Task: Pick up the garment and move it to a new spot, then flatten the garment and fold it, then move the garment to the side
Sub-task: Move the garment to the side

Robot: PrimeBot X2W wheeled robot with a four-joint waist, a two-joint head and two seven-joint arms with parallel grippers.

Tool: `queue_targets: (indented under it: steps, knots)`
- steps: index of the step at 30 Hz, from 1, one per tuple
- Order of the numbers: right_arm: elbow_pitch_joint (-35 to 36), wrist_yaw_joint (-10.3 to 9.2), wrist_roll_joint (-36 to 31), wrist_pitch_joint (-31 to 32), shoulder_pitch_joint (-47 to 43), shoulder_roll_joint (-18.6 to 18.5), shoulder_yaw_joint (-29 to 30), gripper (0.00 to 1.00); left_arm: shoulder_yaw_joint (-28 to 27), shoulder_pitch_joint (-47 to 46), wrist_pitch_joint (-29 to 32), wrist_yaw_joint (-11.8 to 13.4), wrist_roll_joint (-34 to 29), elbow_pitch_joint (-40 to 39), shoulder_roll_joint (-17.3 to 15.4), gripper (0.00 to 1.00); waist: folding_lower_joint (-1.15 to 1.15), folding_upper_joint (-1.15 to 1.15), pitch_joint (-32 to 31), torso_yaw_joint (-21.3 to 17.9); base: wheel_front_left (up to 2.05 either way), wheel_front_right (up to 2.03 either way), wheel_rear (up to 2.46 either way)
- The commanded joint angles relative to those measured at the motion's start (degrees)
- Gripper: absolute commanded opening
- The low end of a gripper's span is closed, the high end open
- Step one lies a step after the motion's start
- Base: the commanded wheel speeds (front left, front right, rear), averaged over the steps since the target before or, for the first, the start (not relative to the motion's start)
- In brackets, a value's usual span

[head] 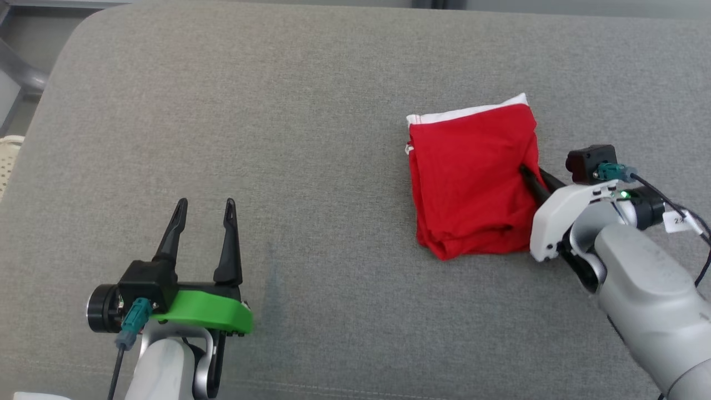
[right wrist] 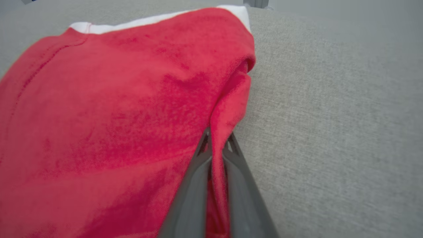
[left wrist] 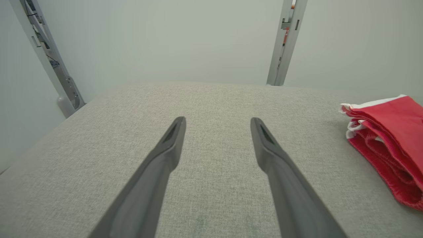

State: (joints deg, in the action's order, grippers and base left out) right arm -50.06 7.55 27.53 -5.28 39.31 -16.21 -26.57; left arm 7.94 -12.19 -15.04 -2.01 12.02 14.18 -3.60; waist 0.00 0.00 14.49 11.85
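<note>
The garment [head: 472, 183] is a red cloth with a white band along its far edge, folded into a thick rectangle on the right of the grey cushion. My right gripper [head: 527, 173] is at its right edge, shut on a pinched ridge of red fabric; in the right wrist view the garment [right wrist: 115, 109] fills the left side and the cloth fold is squeezed between the two dark fingers at my right gripper [right wrist: 217, 138]. My left gripper [head: 204, 206] rests open over bare cushion at the lower left, well apart from the cloth. In the left wrist view my left gripper [left wrist: 218, 123] is open, with the garment [left wrist: 393, 145] at the right.
The grey fabric cushion [head: 289, 139] spans the whole work area, with a rounded far-left corner. Metal frame posts [left wrist: 287, 39] stand behind its far edge before a pale wall. A cream perforated object [head: 8, 158] shows at the left border.
</note>
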Motion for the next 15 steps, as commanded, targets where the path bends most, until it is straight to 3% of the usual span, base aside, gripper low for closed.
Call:
queue_targets:
  steps: [1,15]
  knots:
    - [0.60,-0.15,-0.10,0.17,1.99,-1.91,-1.09,0.00,-0.06,-0.68,-0.11,0.05,-0.26,-0.60,0.07,1.00,0.00,0.00,2.41,-2.93,0.00,0.00,0.00]
    - [6.84,-0.15,5.89,1.87,13.36,-19.57,-7.89,0.00,0.01,-6.01,-0.12,0.35,-3.55,-4.33,-0.74,1.00,0.00,0.00,12.93,-13.26,0.00,0.00,0.00]
